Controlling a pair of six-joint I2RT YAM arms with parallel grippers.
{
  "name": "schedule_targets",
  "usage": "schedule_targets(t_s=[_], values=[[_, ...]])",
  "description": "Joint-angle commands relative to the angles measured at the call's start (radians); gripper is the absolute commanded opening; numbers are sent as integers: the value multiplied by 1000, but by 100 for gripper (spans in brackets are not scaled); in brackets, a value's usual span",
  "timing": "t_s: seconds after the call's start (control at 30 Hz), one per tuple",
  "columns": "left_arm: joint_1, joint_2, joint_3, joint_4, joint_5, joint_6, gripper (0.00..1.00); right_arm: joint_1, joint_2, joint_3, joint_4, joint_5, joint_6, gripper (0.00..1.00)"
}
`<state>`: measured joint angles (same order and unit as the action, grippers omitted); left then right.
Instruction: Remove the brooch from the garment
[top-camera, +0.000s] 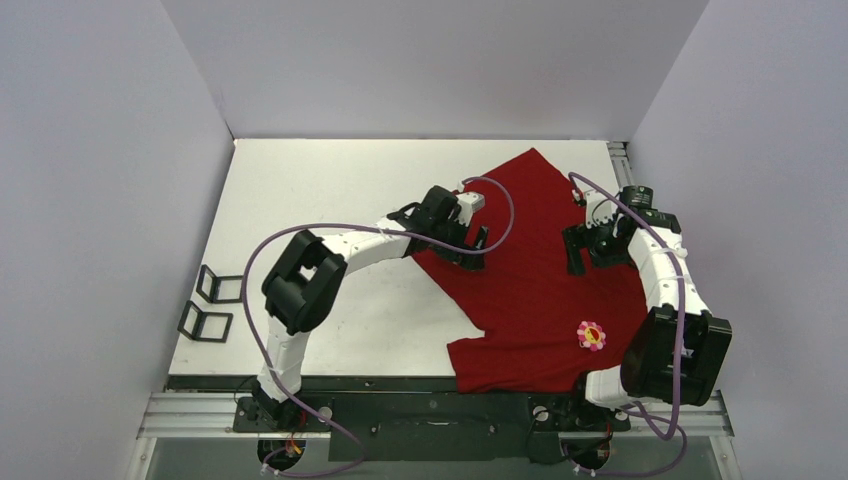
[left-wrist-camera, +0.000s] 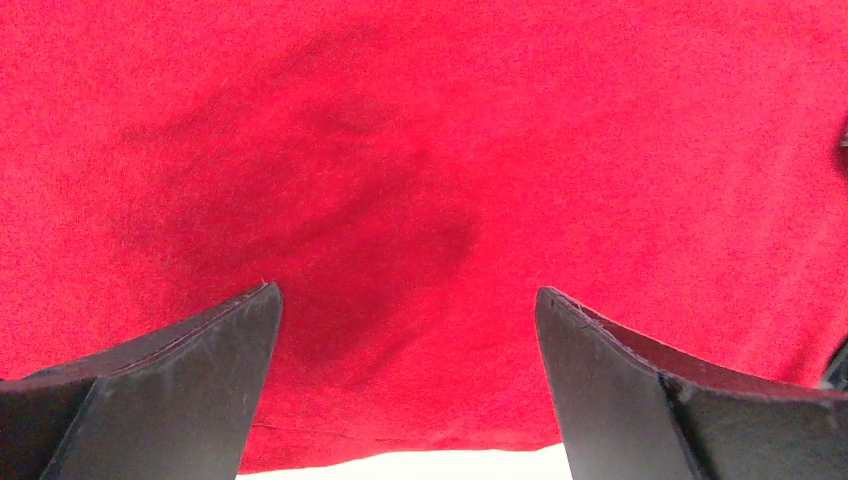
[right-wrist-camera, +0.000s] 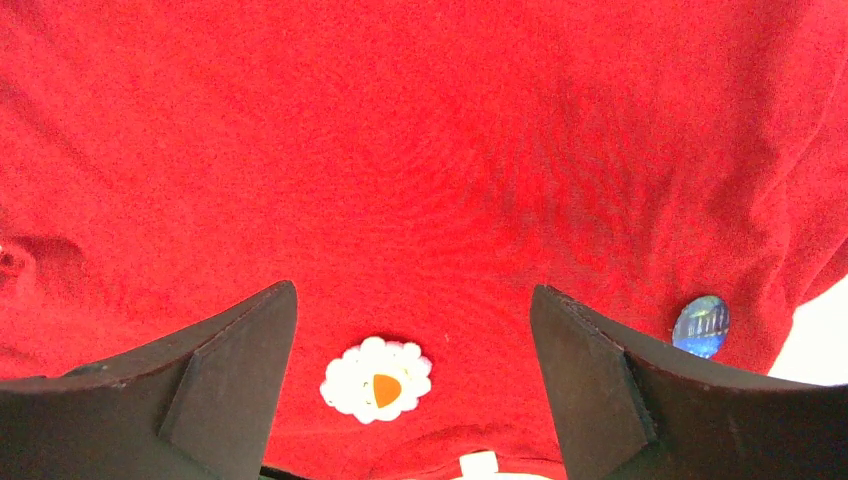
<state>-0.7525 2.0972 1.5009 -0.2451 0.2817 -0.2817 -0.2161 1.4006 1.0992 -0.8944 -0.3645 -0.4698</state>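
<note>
**Brooch lies on the near right of the garment, both grippers wide open above the cloth**

Top view: the garment (top-camera: 530, 290) covers the right half of the table (top-camera: 330, 200). Its near hem reaches the table's near edge. Its left edge runs diagonally, and white surface shows beyond it as far as two black brackets (top-camera: 218, 285) at the table's left rim. The brooch (top-camera: 591, 335) sits on the garment's near right part, just beside the right arm's elbow. The left gripper (top-camera: 477, 245) hangs over the garment's left edge, and the right gripper (top-camera: 577, 255) over its middle right. Both are well apart from the brooch, on its far side.

Left wrist view: the left gripper (left-wrist-camera: 408, 292) has its fingers spread wide with nothing between them. Beneath is the garment (left-wrist-camera: 500, 130) and a strip of table (left-wrist-camera: 400, 465) past its edge.

Right wrist view: the right gripper (right-wrist-camera: 412, 288) is likewise spread wide and holds nothing. On the garment (right-wrist-camera: 400, 150) below it lie a white flower-shaped pin (right-wrist-camera: 377, 379) with an orange centre, a blue oval pin (right-wrist-camera: 701, 326) and a white tag (right-wrist-camera: 478, 464) at the cloth's edge.
</note>
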Motion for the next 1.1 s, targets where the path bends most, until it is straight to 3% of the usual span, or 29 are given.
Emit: schedule_targets(t_s=[0.0, 0.63, 0.9, 1.07], values=[[42, 18, 63, -96, -75, -12, 96, -6, -46, 27, -24, -11, -32, 82], [427, -15, -1, -385, -193, 141, 96, 7, 4, 72, -37, -79, -8, 82], [627, 49, 142, -481, -250, 226, 96, 57, -3, 56, -35, -89, 7, 82], [676, 119, 303, -511, -238, 275, 96, 122, -12, 38, 6, -110, 46, 82]])
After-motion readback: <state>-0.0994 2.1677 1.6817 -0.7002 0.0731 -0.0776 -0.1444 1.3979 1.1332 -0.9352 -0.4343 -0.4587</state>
